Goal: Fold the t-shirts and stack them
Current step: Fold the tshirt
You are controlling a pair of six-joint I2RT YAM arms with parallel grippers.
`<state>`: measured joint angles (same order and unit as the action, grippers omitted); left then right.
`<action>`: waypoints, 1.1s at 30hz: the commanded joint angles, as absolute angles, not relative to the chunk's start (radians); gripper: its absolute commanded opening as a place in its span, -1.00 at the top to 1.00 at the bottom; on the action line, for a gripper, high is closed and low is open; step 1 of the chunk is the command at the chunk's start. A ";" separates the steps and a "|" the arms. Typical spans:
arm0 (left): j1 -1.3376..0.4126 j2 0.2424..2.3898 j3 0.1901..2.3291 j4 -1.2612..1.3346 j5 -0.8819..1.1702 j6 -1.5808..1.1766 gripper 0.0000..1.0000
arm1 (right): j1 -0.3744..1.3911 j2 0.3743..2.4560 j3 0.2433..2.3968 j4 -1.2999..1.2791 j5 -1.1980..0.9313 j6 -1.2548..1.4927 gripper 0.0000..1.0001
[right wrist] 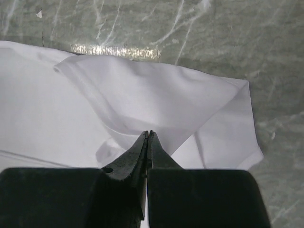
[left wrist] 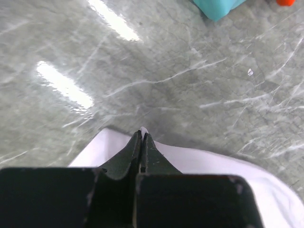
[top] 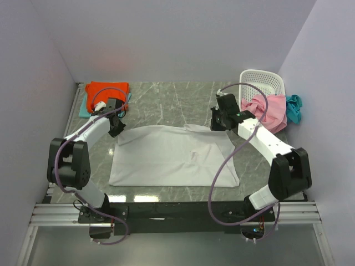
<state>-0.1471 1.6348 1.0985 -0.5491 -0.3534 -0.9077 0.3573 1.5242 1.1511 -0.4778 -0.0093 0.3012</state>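
Note:
A large white t-shirt [top: 172, 158] lies spread on the marble table. My left gripper [top: 116, 128] is at its far left corner, shut, with a bit of white cloth pinched at the tips [left wrist: 142, 131]; the shirt [left wrist: 204, 164] hangs beneath. My right gripper [top: 215, 123] is at the far right corner, shut on a raised fold of the white shirt [right wrist: 156, 102], tips together [right wrist: 148, 133]. A folded orange-red shirt [top: 106, 90] lies on a pale aqua one [top: 83, 108] at the far left. A pink shirt [top: 267, 111] and a teal-blue one [top: 294, 107] lie at the far right.
A white perforated basket [top: 260, 82] stands at the far right corner, the pink shirt spilling from it. Walls close off the left, back and right sides. The aqua shirt's corner [left wrist: 216, 7] shows at the top of the left wrist view.

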 commanded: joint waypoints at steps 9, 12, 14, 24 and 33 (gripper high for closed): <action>-0.160 1.461 1.016 -0.565 -0.419 -0.911 0.99 | 0.376 1.263 1.035 -0.571 0.045 0.321 1.00; -0.163 1.428 0.994 -0.578 -0.426 -0.920 0.99 | 0.377 1.220 1.012 -0.583 0.026 0.322 1.00; -0.164 1.411 0.974 -0.581 -0.431 -0.922 0.99 | 0.377 1.194 0.994 -0.595 0.014 0.318 1.00; -0.172 1.333 0.908 -0.583 -0.422 -0.936 0.99 | 0.382 1.091 0.957 -0.660 0.005 0.311 1.00; -0.176 1.287 0.890 -0.600 -0.429 -0.943 0.99 | 0.397 1.078 0.976 -0.716 -0.023 0.287 1.00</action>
